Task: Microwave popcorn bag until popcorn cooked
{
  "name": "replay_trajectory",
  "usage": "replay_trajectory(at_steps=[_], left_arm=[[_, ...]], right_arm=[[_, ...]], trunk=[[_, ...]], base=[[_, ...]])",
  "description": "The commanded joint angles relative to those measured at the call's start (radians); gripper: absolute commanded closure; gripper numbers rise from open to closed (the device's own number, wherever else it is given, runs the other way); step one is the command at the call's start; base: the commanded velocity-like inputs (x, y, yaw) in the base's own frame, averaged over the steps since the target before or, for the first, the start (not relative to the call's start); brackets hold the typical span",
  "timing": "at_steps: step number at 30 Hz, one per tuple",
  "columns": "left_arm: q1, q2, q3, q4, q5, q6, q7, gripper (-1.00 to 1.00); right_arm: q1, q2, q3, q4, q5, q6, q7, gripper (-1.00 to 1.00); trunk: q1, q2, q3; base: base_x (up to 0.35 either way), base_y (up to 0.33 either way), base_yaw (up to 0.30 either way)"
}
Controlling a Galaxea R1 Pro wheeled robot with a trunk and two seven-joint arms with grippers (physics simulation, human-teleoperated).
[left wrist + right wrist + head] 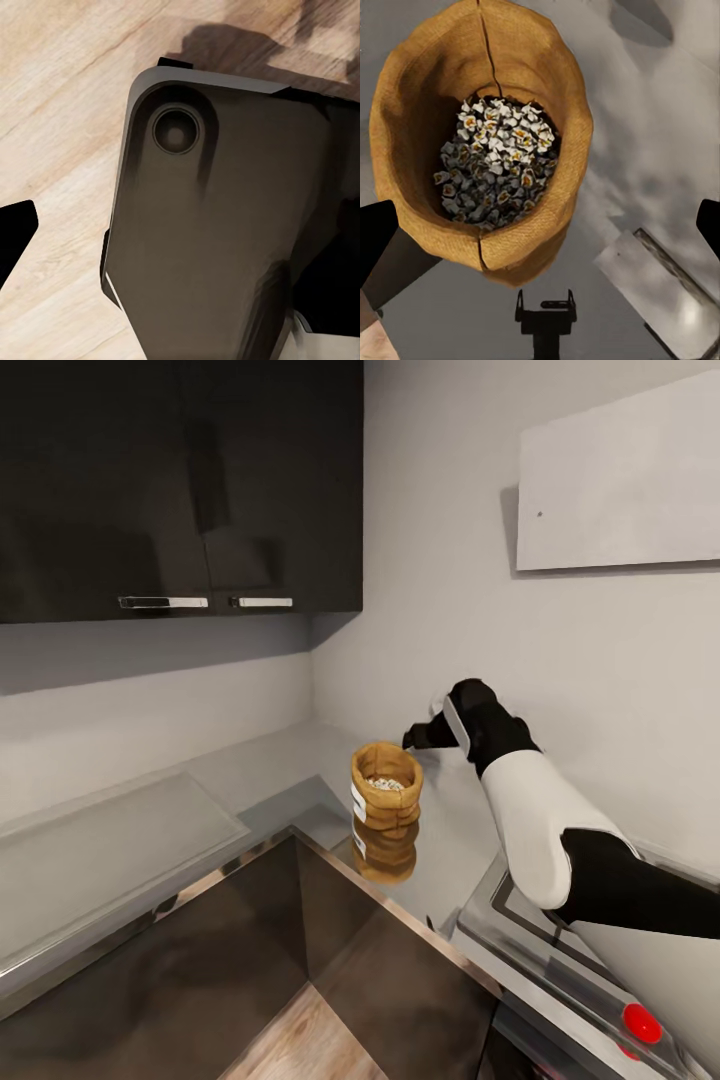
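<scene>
— Where's the right tool (412, 741)?
— Just right of and slightly beyond the bag (386, 785), above the table (250, 770). Its fingertips (375, 240) stand wide apart, holding nothing.
— And the bag?
— Upright on the table near the corner, open-topped, popcorn (499, 161) inside.
— The left tool?
— Can't tell; one dark tip over wooden floor (52, 90).
</scene>
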Motion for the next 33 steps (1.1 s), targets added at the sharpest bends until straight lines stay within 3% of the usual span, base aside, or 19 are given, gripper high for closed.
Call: replay_trajectory(at_steps=[1,14,18,22,33], left_arm=[[0.000,0.000,0.003,0.000,0.003,-0.002,0.001,-1.00],[0.000,0.001,0.004,0.000,0.004,-0.002,0.001,-1.00],[0.000,0.000,0.004,0.000,0.005,-0.001,0.001,-1.00],[0.000,0.000,0.003,0.000,0.005,-0.001,0.001,-1.00],[0.000,0.000,0.003,0.000,0.005,-0.001,0.001,-1.00]], right_arm=[[-0.001,0.001,-0.007,0.002,0.011,-0.001,0.009,-1.00],[-0.001,0.001,-0.010,0.012,0.010,-0.012,0.010,-1.00],[-0.001,0.001,-0.010,0.016,0.007,-0.044,0.010,-1.00],[-0.001,0.001,-0.011,0.103,0.007,-0.116,0.009,-1.00],[-0.001,0.001,-0.014,0.154,0.007,-0.142,0.009,-1.00]], trunk=[[0.000,-0.001,-0.001],[0.000,-0.001,-0.001],[0.000,-0.001,-0.001],[0.000,-0.001,-0.001],[0.000,-0.001,-0.001]], base=[[0.000,0.000,0.000],[0.014,0.000,0.000],[0.249,0.000,0.000],[0.251,0.000,0.000],[0.205,0.000,0.000]])
